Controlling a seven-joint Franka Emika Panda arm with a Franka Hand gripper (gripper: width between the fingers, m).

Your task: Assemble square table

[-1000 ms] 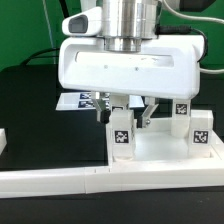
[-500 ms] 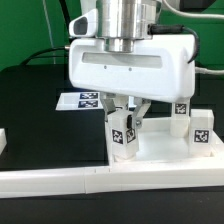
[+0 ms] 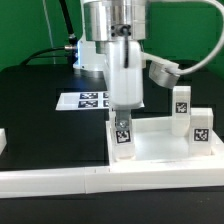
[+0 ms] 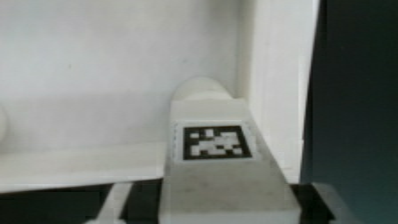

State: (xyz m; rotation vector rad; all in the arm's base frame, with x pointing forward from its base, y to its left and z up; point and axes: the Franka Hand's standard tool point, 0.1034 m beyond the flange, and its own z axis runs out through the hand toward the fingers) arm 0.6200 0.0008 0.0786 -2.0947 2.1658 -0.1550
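The white square tabletop (image 3: 160,146) lies flat against the long barrier wall. A white tagged leg block (image 3: 122,134) stands upright in its corner on the exterior view's left. My gripper (image 3: 122,119) comes straight down on it, seen edge-on, and is shut on the block's upper part. In the wrist view the same leg (image 4: 217,140) fills the space between my gripper's (image 4: 217,208) jaws, with the tabletop (image 4: 89,80) behind it. Two more leg blocks (image 3: 182,104) (image 3: 200,128) stand upright at the tabletop's side on the exterior view's right.
The long white barrier wall (image 3: 90,181) runs along the front. The marker board (image 3: 84,100) lies on the black table behind the tabletop. A white piece (image 3: 3,140) shows at the exterior view's left edge. Cables hang at the back.
My gripper has turned about a quarter turn about its vertical axis, from broadside to edge-on, staying over the same leg block. The two legs on the right have not moved.
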